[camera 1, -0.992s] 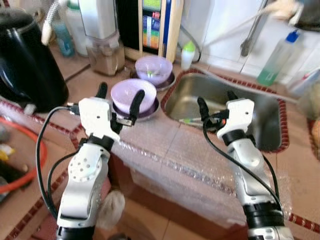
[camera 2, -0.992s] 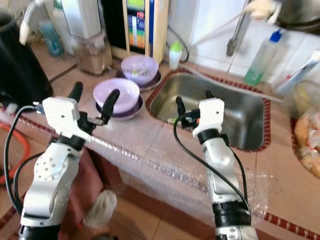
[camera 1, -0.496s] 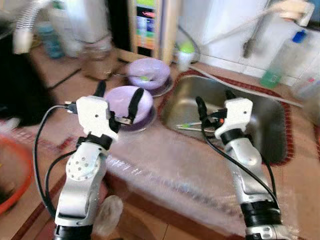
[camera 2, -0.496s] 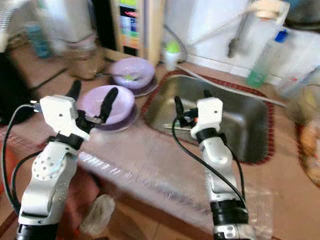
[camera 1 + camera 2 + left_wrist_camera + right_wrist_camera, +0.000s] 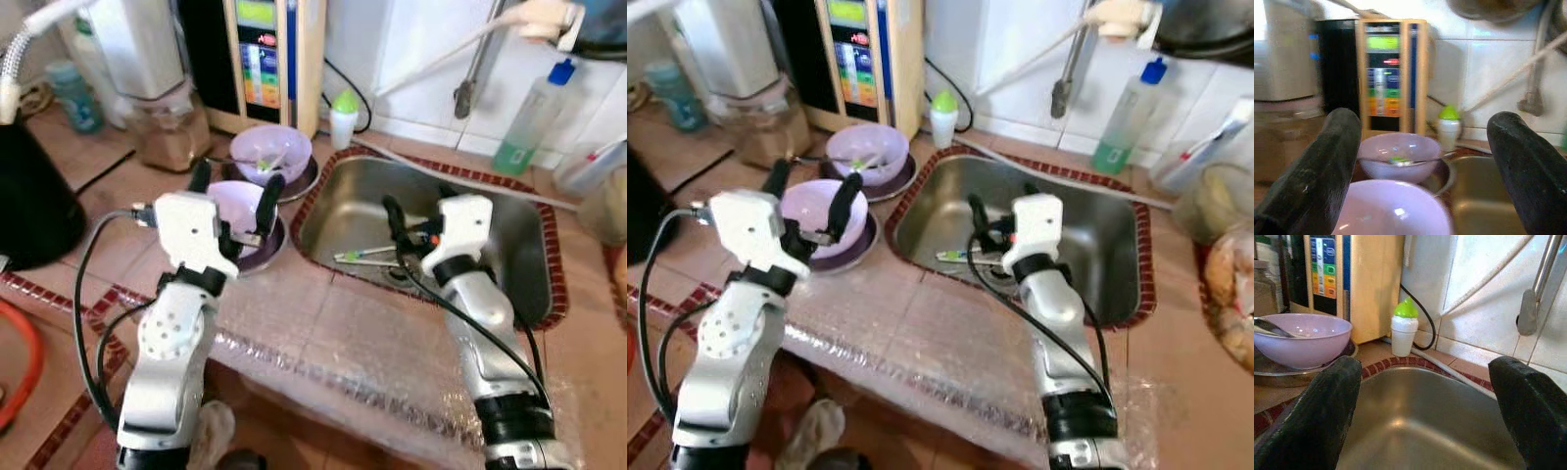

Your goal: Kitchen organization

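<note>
Left end effector [image 5: 233, 183] spread wide, holding nothing, hovering just above the near purple bowl [image 5: 239, 208], one black finger [image 5: 1312, 171] to each side of the bowl's rim. Near purple bowl sitting on a dark plate [image 5: 263, 253] on the tiled surface [image 5: 313, 313], just beside the sink's front-left corner. Behind it, a second purple bowl [image 5: 270, 153] on its own metal plate [image 5: 306, 180], with a spoon [image 5: 1400, 161] and a bit of green lying inside.

Right end effector [image 5: 419, 204] also spread wide and empty, raised over the steel sink [image 5: 509, 245], fingers [image 5: 1327, 406] pointing toward the back wall. In the sink's basin, below and just left of this end effector, some utensils with green and pale handles [image 5: 364, 257], lying flat near the drain.

Further out along the back of the surface: a small white bottle with a green cap [image 5: 342, 117] at the sink's far-left corner, next to a wooden-sided appliance with a coloured panel [image 5: 265, 59]. To the left of that, a white machine over a jar of brown contents [image 5: 174, 137], a pale blue bottle [image 5: 74, 96], and a large black pot [image 5: 29, 206] at the left edge. Behind the sink, a tap [image 5: 468, 88] on the white tiled wall and a clear bottle with green liquid and a blue cap [image 5: 534, 116]. Bubble wrap [image 5: 372, 392] draped over the front edge of the surface. Red hose [image 5: 20, 362] curving on the tiled surface at lower left.
</note>
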Tool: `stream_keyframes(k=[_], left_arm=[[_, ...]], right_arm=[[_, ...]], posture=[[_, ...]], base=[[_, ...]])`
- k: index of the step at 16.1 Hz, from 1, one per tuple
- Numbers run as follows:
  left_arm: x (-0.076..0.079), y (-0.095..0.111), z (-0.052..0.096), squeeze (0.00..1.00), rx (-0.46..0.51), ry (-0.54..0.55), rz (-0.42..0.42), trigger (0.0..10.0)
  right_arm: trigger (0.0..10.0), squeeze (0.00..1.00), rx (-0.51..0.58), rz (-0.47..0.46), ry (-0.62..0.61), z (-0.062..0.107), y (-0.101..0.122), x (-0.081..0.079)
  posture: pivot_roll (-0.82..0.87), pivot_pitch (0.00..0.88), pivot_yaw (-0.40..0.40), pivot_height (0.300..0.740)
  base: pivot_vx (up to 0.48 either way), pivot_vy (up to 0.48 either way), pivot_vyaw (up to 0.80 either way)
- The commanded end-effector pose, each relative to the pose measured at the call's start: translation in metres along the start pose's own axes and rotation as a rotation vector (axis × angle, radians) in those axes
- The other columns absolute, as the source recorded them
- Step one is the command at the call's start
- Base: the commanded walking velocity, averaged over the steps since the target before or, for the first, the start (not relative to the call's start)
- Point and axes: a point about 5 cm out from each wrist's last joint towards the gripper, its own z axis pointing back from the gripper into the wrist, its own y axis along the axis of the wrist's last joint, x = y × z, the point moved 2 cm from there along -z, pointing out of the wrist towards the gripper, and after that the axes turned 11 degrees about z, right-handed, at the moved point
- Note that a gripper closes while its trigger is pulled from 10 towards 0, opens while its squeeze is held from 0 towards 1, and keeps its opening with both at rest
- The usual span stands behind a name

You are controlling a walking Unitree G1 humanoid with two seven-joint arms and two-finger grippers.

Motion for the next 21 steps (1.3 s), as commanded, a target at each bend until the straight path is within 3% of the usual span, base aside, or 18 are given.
stream_keyframes(k=[1,3,4,6,7,9,11,13,15,18,20,21], left_arm=[[-0.011,0.003,0.003,0.00,0.006,0.073,-0.043,10.0],[-0.033,0.002,0.007,0.00,-0.013,0.193,-0.072,10.0],[-0.042,0.002,0.007,0.00,-0.029,0.238,-0.061,10.0],[-0.056,-0.001,0.002,0.00,-0.066,0.299,-0.033,10.0],[-0.063,-0.005,-0.001,0.00,-0.101,0.320,-0.010,10.0],[-0.063,-0.005,-0.002,0.00,-0.108,0.321,-0.009,10.0],[-0.079,-0.010,-0.018,0.00,-0.177,0.341,0.078,10.0],[-0.084,-0.010,-0.025,0.00,-0.195,0.346,0.107,10.0],[-0.084,-0.013,-0.031,0.00,-0.235,0.318,0.149,10.0],[-0.072,-0.015,-0.040,0.00,-0.276,0.234,0.246,10.0],[-0.062,-0.019,-0.046,0.00,-0.329,0.168,0.262,10.0],[-0.059,-0.027,-0.046,0.00,-0.393,0.151,0.264,9.1]], right_arm=[[10.0,0.00,-0.013,0.006,0.016,0.000,-0.001,-0.005],[10.0,0.00,-0.006,0.032,0.023,-0.002,-0.001,-0.010],[10.0,0.00,0.000,-0.013,0.051,-0.002,0.001,-0.015],[10.0,0.00,0.032,-0.006,0.121,-0.003,0.008,-0.026],[10.0,0.00,0.037,-0.003,0.199,-0.001,0.010,-0.035],[10.0,0.00,0.033,-0.003,0.207,-0.001,0.010,-0.036],[10.0,0.00,0.099,0.041,0.307,0.007,0.018,-0.045],[10.0,0.00,0.092,-0.008,0.273,0.007,0.018,-0.043],[10.0,0.00,0.079,-0.019,0.249,0.007,0.016,-0.039],[10.0,0.00,0.079,-0.013,0.246,0.007,0.016,-0.038],[10.0,0.00,0.078,-0.007,0.260,0.009,0.015,-0.041],[10.0,0.00,0.080,-0.011,0.275,0.010,0.016,-0.043]], posture=[[0.01,0.015,-0.015,0.740],[0.01,0.019,-0.016,0.740],[0.01,0.019,-0.016,0.740],[0.02,0.030,-0.019,0.740],[0.02,0.030,-0.019,0.740],[0.02,0.030,-0.019,0.740],[0.02,0.032,-0.015,0.740],[0.01,0.033,-0.009,0.740],[0.01,0.033,-0.009,0.740],[0.00,0.041,-0.001,0.740],[0.00,0.041,-0.001,0.740],[0.00,0.041,-0.001,0.740]], base=[[0.000,0.000,0.00],[0.000,0.000,0.00],[0.000,0.000,0.00],[0.000,0.000,0.00],[0.000,0.000,0.00],[0.000,0.000,0.00],[0.000,0.000,0.40],[0.000,0.000,0.61],[0.000,0.000,0.00],[0.000,0.000,0.00],[0.000,0.000,0.00],[0.000,0.000,0.00]])
